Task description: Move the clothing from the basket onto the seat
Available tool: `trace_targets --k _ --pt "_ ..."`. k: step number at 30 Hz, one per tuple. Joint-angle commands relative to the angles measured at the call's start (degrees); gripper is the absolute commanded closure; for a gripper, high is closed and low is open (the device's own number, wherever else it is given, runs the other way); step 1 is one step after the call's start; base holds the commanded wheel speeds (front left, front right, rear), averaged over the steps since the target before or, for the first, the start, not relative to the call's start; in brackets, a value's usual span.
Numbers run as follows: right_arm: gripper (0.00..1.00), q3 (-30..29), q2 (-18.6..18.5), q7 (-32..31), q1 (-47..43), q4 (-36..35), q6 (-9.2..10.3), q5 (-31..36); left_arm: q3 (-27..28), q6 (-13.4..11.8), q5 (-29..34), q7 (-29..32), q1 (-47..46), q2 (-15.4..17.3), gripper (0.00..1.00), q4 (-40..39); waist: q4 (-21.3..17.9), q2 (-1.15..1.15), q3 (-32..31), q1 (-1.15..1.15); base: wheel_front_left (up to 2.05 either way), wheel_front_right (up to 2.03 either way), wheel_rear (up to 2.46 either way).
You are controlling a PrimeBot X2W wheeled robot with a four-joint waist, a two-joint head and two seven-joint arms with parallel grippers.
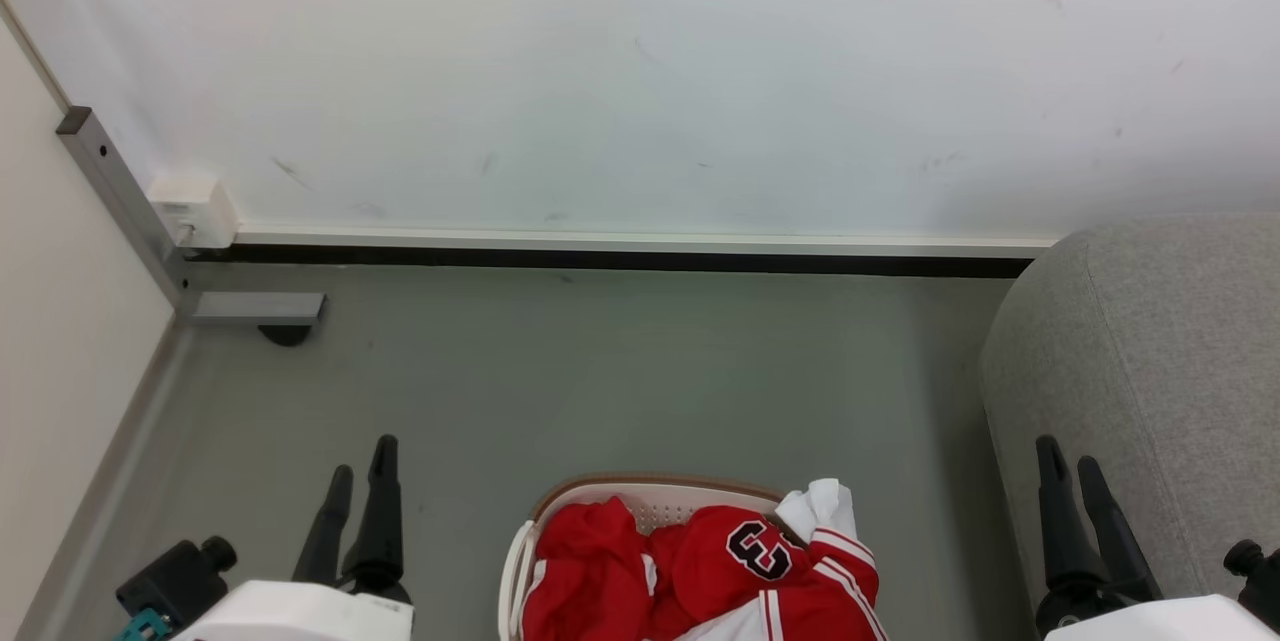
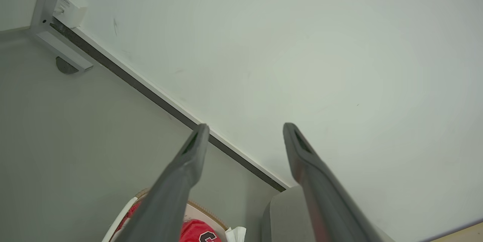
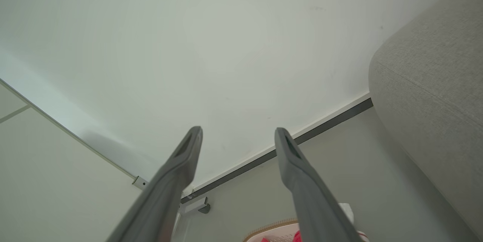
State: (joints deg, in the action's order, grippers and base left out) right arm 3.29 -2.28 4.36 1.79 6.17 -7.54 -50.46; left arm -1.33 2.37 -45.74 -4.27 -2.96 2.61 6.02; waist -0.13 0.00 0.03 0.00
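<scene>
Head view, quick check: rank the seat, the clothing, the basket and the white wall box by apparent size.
1. seat
2. clothing
3. basket, exposed part only; frame cuts both, so unsure
4. white wall box

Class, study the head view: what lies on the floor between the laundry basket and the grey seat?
Nothing lies there: the head view shows a bare strip of floor between the basket and the seat.
</scene>
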Motion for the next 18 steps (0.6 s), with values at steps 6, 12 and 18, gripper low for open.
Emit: trace_targets --k 6,12,18 --pt "0.00 0.79 -0.63 1.53 -0.61 -0.48 0.04 7.23 -0.85 -1.03 6.37 -1.66 0.29 0.75 0.00 -0.82 -0.08 0.00 -0.19 0.00 0.00 0.00 0.00" --pt "0.00 1.53 -0.66 2.44 -1.02 -0.40 0.05 10.66 -1.61 -1.41 9.91 -2.55 0.53 0.89 0.00 -0.86 -0.20 0.00 -0.34 0.00 0.00 0.00 0.00" --pt "0.00 1.83 -0.68 3.43 -1.33 -0.55 0.05 13.86 -2.33 -1.89 13.84 -3.49 0.77 1.00 0.00 -1.12 -0.33 0.00 -0.45 0.00 0.00 0.00 0.00"
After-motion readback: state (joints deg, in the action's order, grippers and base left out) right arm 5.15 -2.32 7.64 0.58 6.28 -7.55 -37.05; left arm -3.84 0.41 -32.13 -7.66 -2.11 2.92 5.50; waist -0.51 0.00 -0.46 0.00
